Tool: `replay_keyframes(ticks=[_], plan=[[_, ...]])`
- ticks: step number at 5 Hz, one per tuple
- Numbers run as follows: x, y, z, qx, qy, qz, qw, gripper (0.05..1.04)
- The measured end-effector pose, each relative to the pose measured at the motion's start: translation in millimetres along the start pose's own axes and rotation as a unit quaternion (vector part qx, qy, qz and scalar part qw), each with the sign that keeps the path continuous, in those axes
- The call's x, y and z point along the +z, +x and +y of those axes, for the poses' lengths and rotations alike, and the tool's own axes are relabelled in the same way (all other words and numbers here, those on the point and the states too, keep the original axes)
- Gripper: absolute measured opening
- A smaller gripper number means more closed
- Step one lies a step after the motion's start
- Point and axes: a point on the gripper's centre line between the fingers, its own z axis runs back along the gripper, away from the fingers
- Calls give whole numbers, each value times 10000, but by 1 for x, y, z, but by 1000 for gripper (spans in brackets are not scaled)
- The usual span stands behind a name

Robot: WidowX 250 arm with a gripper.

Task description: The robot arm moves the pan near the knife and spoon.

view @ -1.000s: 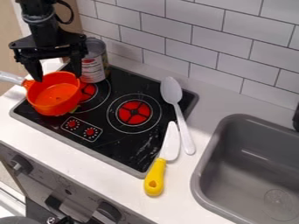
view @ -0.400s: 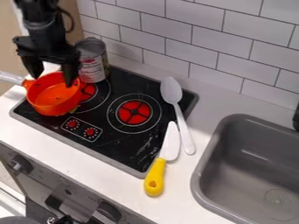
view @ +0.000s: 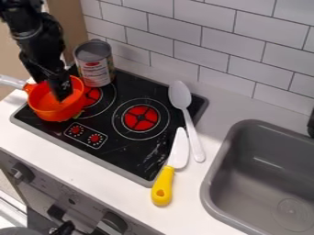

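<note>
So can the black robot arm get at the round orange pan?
Probably yes. Its black pincer hangs right at the open top of the pan, with nothing seeming to block it. The silver-topped metal can stands beside the pan, not over it.

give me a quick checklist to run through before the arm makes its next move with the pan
1. Gripper at the pan: ok, it reaches down into the pan's opening.
2. Secure hold on the pan: cannot tell.
3. Room around the pan: not ok, the can stands right beside it, so a sideways move could bump it.
4. Knife and spoon in place: ok, both lie along the right side of the stovetop.
5. Pan near the knife and spoon: not ok, it is at the left side of the stovetop, with the bare burner in between.
</note>
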Motion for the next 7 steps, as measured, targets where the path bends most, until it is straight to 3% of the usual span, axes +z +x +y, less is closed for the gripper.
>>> replay_keyframes(ticks=[1, 2, 4, 5, 6, 7], plan=[[-5, -4, -3, -529, -240, 243, 9980, 996], [-10, -8, -4, -1299, -130, 305, 9910, 996], [-25, -17, -11, -1701, -12, 366, 9848, 996], [-36, -22, -16, -1988, -294, 510, 9783, 996], [-39, -21, -17, -2023, -342, 484, 9775, 966], [-44, -22, -19, -2100, -248, 383, 9766, 706]])
